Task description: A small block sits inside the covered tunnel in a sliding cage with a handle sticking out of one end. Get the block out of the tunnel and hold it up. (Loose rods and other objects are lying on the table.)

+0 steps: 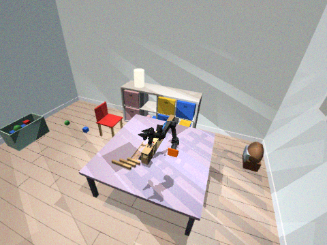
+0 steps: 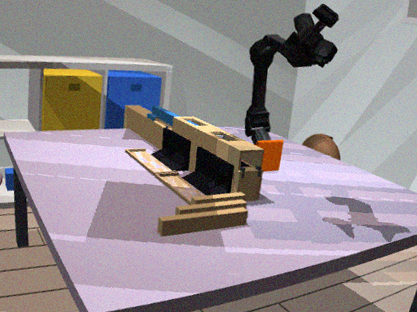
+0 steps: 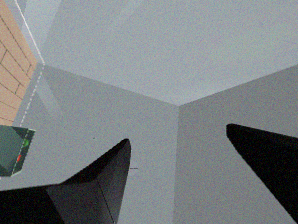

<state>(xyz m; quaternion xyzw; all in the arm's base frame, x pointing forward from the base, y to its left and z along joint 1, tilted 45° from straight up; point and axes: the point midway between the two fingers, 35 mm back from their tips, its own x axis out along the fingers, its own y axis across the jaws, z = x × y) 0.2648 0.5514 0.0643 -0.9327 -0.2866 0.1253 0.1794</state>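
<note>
Small block: hidden from us in all the views, so we cannot tell its colour or shape, or confirm its place inside the tunnel. What we do see is the long, tan wooden tunnel (image 1: 147, 152) (image 2: 250, 153), boxy and straight-edged, with cutouts in its roof and two large, dark openings along one side. A blue piece (image 2: 164, 115) shows towards its far end. We see a low, flat tan frame (image 2: 142, 161) alongside, and three squared tan rods (image 1: 121, 165) (image 2: 203, 220) near the closer end. Our gripper (image 1: 144, 133) (image 2: 329, 35) (image 3: 178, 132) hangs above the table (image 1: 119, 175) (image 2: 119, 277), fingers wide apart, nothing between them.
</note>
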